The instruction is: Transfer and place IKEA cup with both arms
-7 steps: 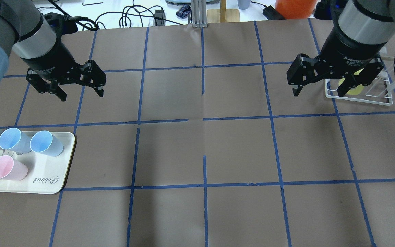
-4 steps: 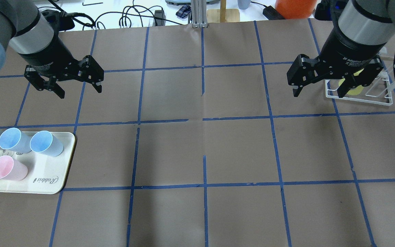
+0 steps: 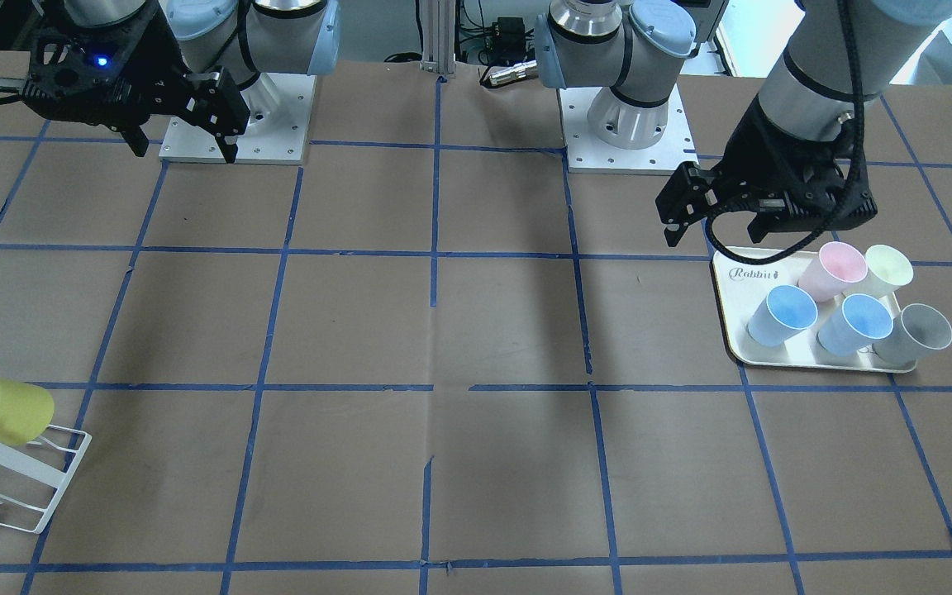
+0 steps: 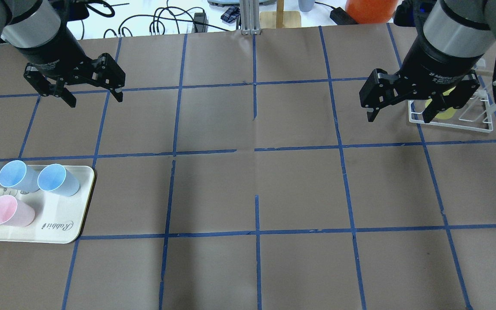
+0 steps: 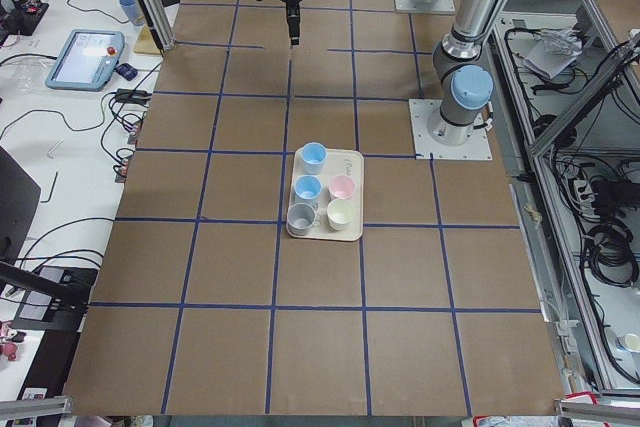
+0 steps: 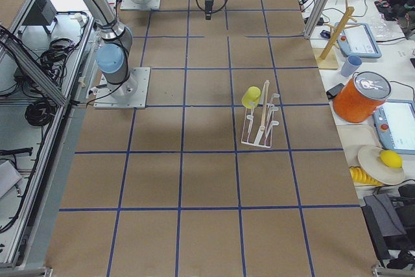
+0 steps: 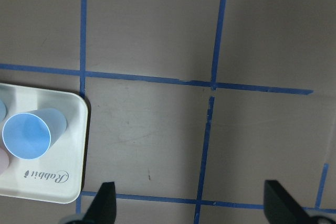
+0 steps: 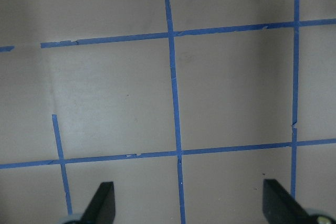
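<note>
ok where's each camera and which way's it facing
Overhead: behind and above, down on left pincer, right pincer.
Front: across the table, facing both.
Exterior left: table end by tray, left arm near.
Exterior right: opposite end by rack, right arm near.
Left wrist: looking down, tray corner, fingertips.
Right wrist: looking down, taped table, fingertips.
Front and exterior right share the IKEA cup.

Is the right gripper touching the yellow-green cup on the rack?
Apart. The front-facing view shows the right gripper far from the yellow-green cup, a wide gap between them.
</note>
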`<state>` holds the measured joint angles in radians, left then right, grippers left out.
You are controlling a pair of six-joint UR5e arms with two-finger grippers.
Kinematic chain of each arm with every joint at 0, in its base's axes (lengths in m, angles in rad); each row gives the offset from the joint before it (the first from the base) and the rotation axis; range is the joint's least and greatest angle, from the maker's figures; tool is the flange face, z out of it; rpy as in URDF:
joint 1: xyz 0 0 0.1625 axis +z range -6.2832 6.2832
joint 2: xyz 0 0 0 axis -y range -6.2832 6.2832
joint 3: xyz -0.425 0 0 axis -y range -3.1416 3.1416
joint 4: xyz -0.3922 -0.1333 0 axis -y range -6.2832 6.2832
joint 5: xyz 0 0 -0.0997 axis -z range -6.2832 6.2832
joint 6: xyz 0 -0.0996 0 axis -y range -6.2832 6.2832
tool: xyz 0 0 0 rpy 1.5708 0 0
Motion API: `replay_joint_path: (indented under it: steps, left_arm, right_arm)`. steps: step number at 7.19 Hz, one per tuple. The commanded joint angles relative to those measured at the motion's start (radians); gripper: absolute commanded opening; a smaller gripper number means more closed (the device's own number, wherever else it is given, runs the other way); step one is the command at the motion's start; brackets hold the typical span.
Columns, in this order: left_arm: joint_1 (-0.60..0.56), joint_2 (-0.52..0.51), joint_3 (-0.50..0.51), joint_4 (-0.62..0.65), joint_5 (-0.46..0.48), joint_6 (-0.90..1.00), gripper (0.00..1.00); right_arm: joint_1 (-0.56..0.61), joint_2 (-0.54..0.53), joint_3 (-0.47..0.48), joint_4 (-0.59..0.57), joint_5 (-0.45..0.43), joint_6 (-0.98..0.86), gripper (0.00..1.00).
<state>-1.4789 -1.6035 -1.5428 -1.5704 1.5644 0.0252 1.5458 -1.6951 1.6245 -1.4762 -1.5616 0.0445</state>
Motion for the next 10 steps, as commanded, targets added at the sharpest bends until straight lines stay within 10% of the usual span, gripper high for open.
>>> replay_joint_path:
  steps: [1,10]
  left_arm:
    - [0.000,-0.013,0.013,0.026,-0.012,0.007,1.00]
    - [-0.053,-0.059,0.012,0.075,-0.004,0.032,1.00]
  right_arm:
    - [-0.003,0.000,0.001,-0.001,-0.002,0.000,1.00]
    - [-0.135,0.006,0.001,-0.015,-0.002,-0.037,1.00]
